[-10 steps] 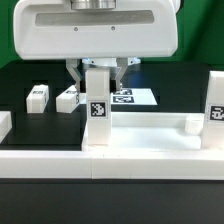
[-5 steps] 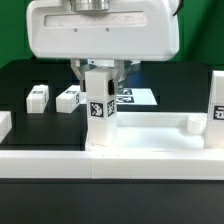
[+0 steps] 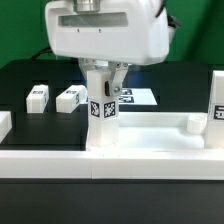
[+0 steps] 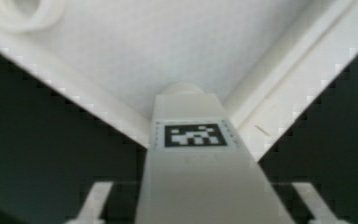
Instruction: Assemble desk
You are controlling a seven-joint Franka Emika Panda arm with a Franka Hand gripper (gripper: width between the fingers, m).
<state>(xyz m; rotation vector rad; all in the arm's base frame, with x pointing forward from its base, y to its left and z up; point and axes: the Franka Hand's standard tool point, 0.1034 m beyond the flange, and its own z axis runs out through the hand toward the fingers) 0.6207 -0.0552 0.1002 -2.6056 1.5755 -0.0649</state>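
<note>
Left of centre in the exterior view, your end effector (image 3: 104, 84) is closed on the upright white desk leg (image 3: 103, 116) standing at the tray-like desk slab's (image 3: 150, 136) corner, so I'd judge you should twist it home while holding it plumb.

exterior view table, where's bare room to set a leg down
Bare black table: at the exterior view's left of the loose legs, and between marker board and the upright leg. Crowded where the gripper clamps the held leg at a corner of the desk slab.
</note>
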